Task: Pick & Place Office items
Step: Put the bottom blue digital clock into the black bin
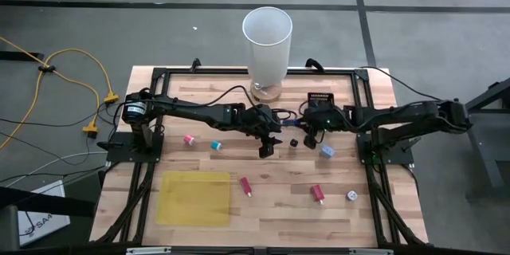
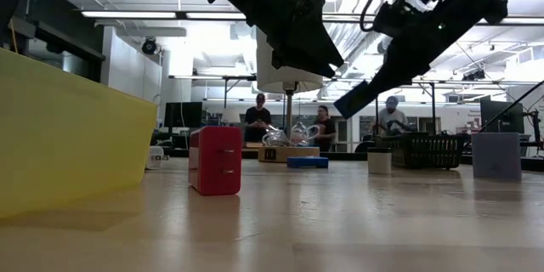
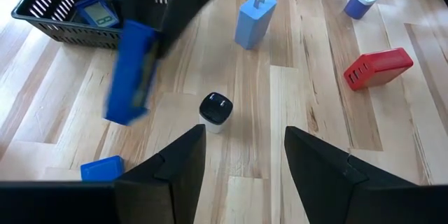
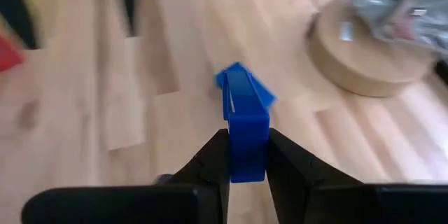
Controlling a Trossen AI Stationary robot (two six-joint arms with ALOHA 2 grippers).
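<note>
My right jaws (image 4: 246,155) are clamped on a blue block (image 4: 245,136), which stands up between the fingertips above the tabletop (image 4: 175,63). Just beyond it, lower down, lies a second blue piece (image 4: 257,91), and farther off to one side sits a round wooden base (image 4: 371,52).

My left jaws (image 3: 245,161) hang open with nothing between them. Directly ahead of them stands a small white piece with a black top (image 3: 215,110). To one side, close by, lies a flat blue piece (image 3: 101,168). Farther on, a pale blue plug adapter (image 3: 252,19) lies on the wood, a red block (image 3: 378,68) sits off to the other side, and a small blue-and-white plug (image 3: 360,2) lies beyond that. A black basket (image 3: 66,7) holding a blue item sits at the far side.

From above, both jaws meet near the middle of the tabletop, in front of the tall white cylinder (image 1: 267,44).
</note>
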